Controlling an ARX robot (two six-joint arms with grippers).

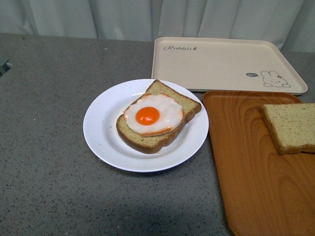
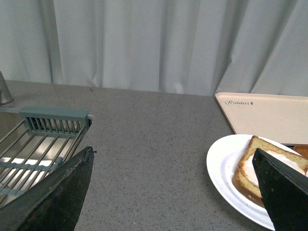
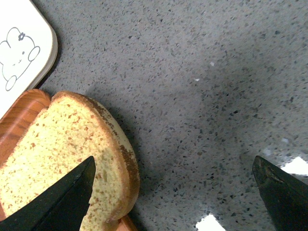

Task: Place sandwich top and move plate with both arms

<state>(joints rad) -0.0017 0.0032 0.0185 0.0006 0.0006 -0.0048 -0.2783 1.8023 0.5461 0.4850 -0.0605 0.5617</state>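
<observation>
The plain sandwich top lies on the orange-brown wood-grain tray at the right. It also shows in the right wrist view, overhanging the tray's edge. The white plate sits mid-table and bears a bread slice with a fried egg. My right gripper is open above the counter, one finger over the sandwich top. My left gripper is open over bare counter, the plate beside one finger. Neither arm shows in the front view.
A cream rabbit tray lies at the back right, behind the wood-grain tray. A sink with a wire rack lies to the left in the left wrist view. A pale curtain hangs behind the grey speckled counter.
</observation>
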